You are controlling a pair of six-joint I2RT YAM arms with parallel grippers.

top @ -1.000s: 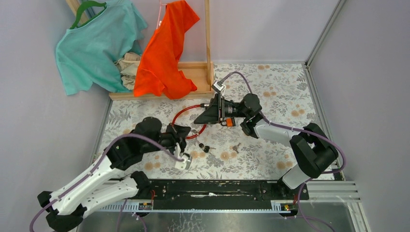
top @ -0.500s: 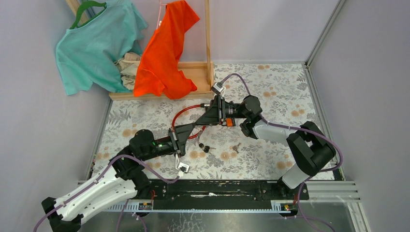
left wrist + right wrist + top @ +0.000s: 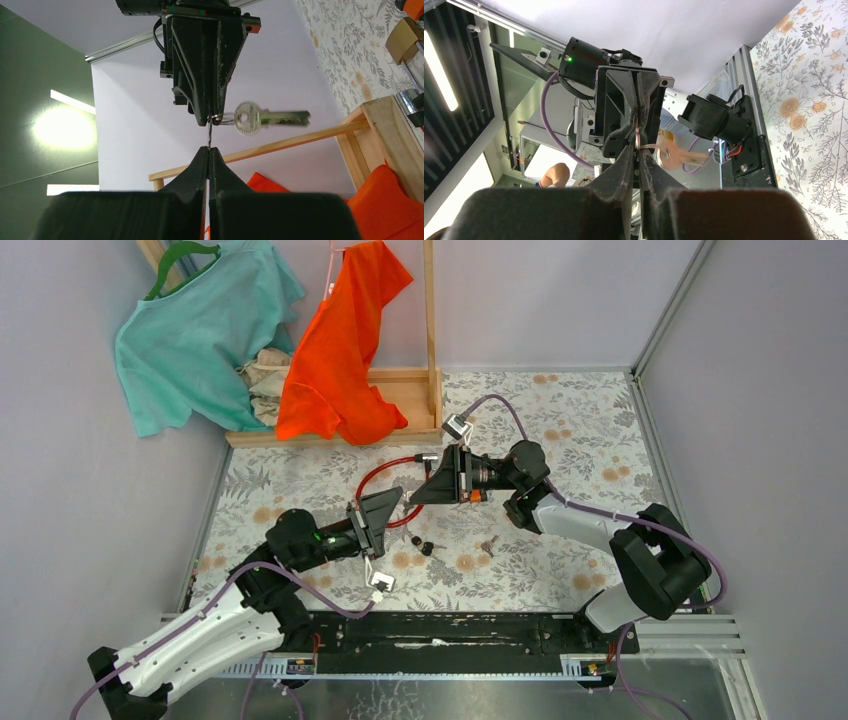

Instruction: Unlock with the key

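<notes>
- Floral tabletop (image 3: 580, 420) lies beneath two robot arms, tip to tip.
- Left gripper (image 3: 208, 150), clamped tight, pinches the key ring (image 3: 209, 134).
- Right gripper (image 3: 638, 150) nips the same ring; the silver key (image 3: 260, 118) hangs from it.
- Brass padlock (image 3: 404, 42) lies beyond.

Robotics laboratory test cell: plain grey enclosure walls (image 3: 560, 300) on silver aluminium extrusion framing (image 3: 668, 310), floral-printed tabletop covering (image 3: 580, 430), black slotted mounting rail (image 3: 450, 630), white ceiling strip lights (image 3: 440, 70)
</notes>
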